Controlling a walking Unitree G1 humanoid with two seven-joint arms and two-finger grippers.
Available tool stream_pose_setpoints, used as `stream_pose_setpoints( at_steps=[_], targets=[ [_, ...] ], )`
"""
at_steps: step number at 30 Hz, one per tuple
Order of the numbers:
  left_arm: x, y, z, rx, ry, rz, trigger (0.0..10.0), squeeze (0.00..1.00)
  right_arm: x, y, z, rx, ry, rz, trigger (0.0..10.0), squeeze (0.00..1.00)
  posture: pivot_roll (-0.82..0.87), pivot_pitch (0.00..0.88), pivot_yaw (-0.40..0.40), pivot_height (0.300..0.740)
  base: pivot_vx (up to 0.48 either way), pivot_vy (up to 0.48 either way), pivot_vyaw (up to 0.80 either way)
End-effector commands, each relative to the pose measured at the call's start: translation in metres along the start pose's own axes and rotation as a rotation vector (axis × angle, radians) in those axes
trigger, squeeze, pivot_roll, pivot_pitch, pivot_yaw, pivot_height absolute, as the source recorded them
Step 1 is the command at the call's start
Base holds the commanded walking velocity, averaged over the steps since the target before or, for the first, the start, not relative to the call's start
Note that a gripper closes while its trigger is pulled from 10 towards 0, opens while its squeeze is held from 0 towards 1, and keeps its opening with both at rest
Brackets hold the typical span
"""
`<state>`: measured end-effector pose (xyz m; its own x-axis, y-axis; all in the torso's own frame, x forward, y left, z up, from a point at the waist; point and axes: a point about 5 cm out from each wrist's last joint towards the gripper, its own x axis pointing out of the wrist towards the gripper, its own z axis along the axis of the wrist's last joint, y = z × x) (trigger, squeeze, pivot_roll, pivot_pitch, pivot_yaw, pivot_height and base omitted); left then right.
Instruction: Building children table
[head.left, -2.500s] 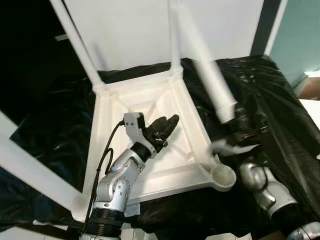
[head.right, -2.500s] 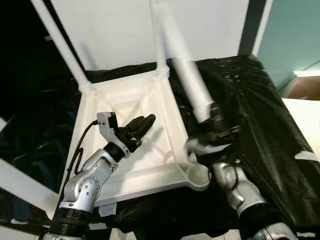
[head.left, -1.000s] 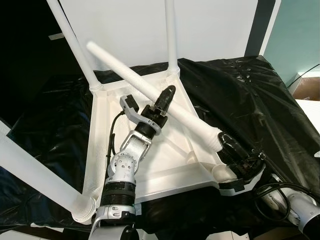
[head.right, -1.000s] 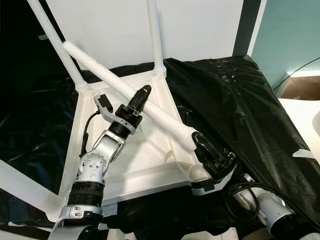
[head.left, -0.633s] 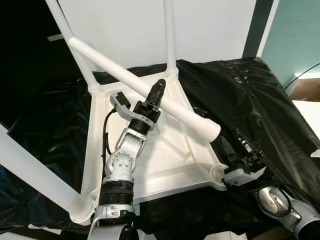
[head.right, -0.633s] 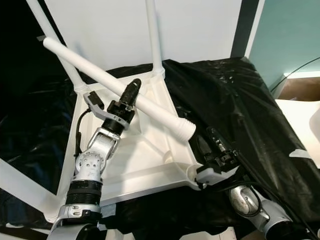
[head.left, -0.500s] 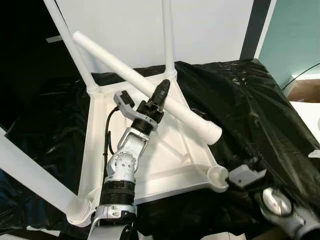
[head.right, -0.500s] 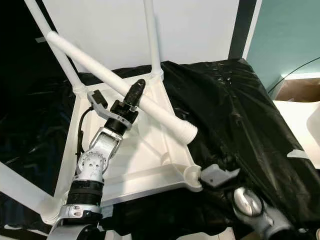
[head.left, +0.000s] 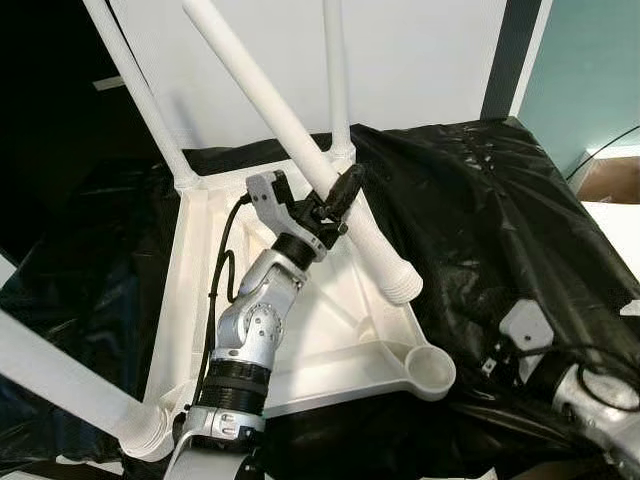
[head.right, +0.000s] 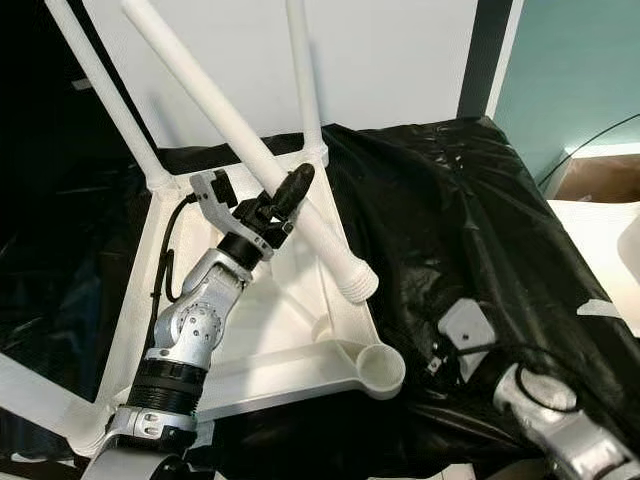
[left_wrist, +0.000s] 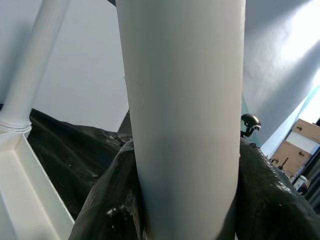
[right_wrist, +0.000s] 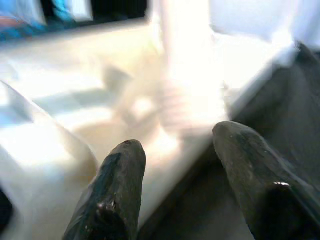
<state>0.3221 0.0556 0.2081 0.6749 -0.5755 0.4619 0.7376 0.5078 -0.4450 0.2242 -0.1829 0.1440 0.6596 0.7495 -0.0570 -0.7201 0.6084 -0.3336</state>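
Item: children's table, upside down on black plastic sheeting (head.left: 480, 190), white underside frame (head.left: 195, 290) facing you in the centre of the head views.

Legs fitted: three. One rises from the far left corner toward the upper left (head.left: 140, 90), one from the far right corner at top centre (head.left: 335, 70), one crosses the lower left of the frame (head.left: 60, 385).

Loose leg (head.left: 290, 140): your left gripper (head.left: 340, 200) is clamped around its shaft at frame centre. Half a second ago it lay shallow, plain end toward the upper left; now it is tipped much steeper, plain end near the top edge. Its threaded end (head.left: 402, 288) has come down and in, and now hangs close above the frame's right rim, short of the socket.

Empty socket (head.left: 432, 368): the near right corner, lower centre-right, open and unobstructed.

Right gripper (right_wrist: 175, 190): you have let go of the leg and pulled the arm (head.left: 575, 385) back to the lower right corner. Its wrist view, blurred, shows the two fingers (right_wrist: 115, 185) spread apart with nothing between them, pointed toward the white frame.

Meaning for the task: the leg is now carried by the left arm alone. I judge it needs further uprighting and a short move toward the socket before it can seat.
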Motion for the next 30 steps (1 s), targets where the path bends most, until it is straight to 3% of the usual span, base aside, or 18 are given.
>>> stream_pose_setpoints(
  at_steps=[1, 2, 5, 8, 13, 15, 16, 18, 23, 27, 28, 29, 30],
  targets=[
    [-0.003, -0.011, 0.005, 0.050, -0.014, -0.237, 0.0, 0.00, 0.001, -0.012, 0.022, 0.024, -0.055, 0.042, 10.0, 0.00, -0.13, 0.000, 0.127, 0.740, 0.000, 0.000, 0.00],
    [-0.003, -0.011, 0.005, 0.050, -0.014, -0.237, 0.0, 0.00, 0.001, -0.012, 0.022, 0.024, -0.055, 0.042, 10.0, 0.00, -0.13, 0.000, 0.127, 0.740, 0.000, 0.000, 0.00],
    [-0.004, -0.015, 0.003, 0.051, -0.011, -0.257, 0.0, 0.00, 0.003, -0.026, 0.052, 0.017, -0.116, 0.070, 10.0, 0.00, -0.13, 0.000, 0.127, 0.740, 0.000, 0.000, 0.00],
    [-0.004, -0.018, 0.002, 0.040, -0.013, -0.278, 0.0, 0.00, 0.008, -0.033, 0.061, 0.005, -0.135, 0.077, 10.0, 0.00, -0.13, 0.000, 0.128, 0.740, 0.000, 0.000, 0.00],
    [-0.004, -0.027, 0.002, 0.021, -0.014, -0.324, 0.0, 0.00, 0.028, -0.042, 0.051, -0.011, -0.111, 0.076, 10.0, 0.00, -0.12, 0.000, 0.124, 0.740, 0.000, 0.000, 0.00],
    [-0.004, -0.027, 0.002, 0.021, -0.014, -0.324, 0.0, 0.00, 0.028, -0.042, 0.051, -0.011, -0.111, 0.076, 10.0, 0.00, -0.12, 0.000, 0.124, 0.740, 0.000, 0.000, 0.00],
    [-0.003, -0.031, 0.002, 0.019, -0.013, -0.340, 0.0, 0.00, 0.037, -0.043, 0.047, -0.007, -0.105, 0.084, 10.0, 0.00, -0.11, 0.000, 0.119, 0.740, 0.000, 0.000, 0.00],
    [-0.003, -0.036, 0.003, 0.021, -0.015, -0.360, 0.0, 0.00, 0.052, -0.042, 0.043, 0.025, -0.102, 0.106, 10.0, 0.00, -0.11, 0.000, 0.119, 0.740, 0.000, 0.000, 0.00],
    [-0.003, -0.040, 0.004, 0.025, -0.021, -0.373, 0.0, 0.00, 0.063, -0.039, 0.039, 0.059, -0.097, 0.135, 10.0, 0.00, -0.10, 0.000, 0.113, 0.740, 0.000, 0.000, 0.00],
    [-0.003, -0.047, 0.005, 0.030, -0.026, -0.394, 0.0, 0.00, 0.083, -0.039, 0.028, 0.100, -0.077, 0.157, 10.0, 0.00, -0.08, 0.000, 0.104, 0.740, 0.000, 0.000, 0.00],
    [-0.003, -0.049, 0.005, 0.030, -0.025, -0.399, 0.0, 0.00, 0.090, -0.040, 0.026, 0.112, -0.077, 0.162, 8.0, 0.00, -0.08, 0.000, 0.104, 0.740, 0.000, 0.000, 0.00],
    [-0.003, -0.050, 0.005, 0.029, -0.024, -0.401, 0.0, 0.00, 0.095, -0.040, 0.025, 0.118, -0.079, 0.167, 0.0, 0.00, -0.08, 0.000, 0.104, 0.740, 0.000, 0.000, 0.00],
    [-0.003, -0.050, 0.005, 0.029, -0.024, -0.401, 0.0, 0.00, 0.095, -0.040, 0.025, 0.118, -0.079, 0.167, 0.0, 0.00, -0.08, 0.000, 0.104, 0.740, 0.000, 0.000, 0.00]
  ],
)
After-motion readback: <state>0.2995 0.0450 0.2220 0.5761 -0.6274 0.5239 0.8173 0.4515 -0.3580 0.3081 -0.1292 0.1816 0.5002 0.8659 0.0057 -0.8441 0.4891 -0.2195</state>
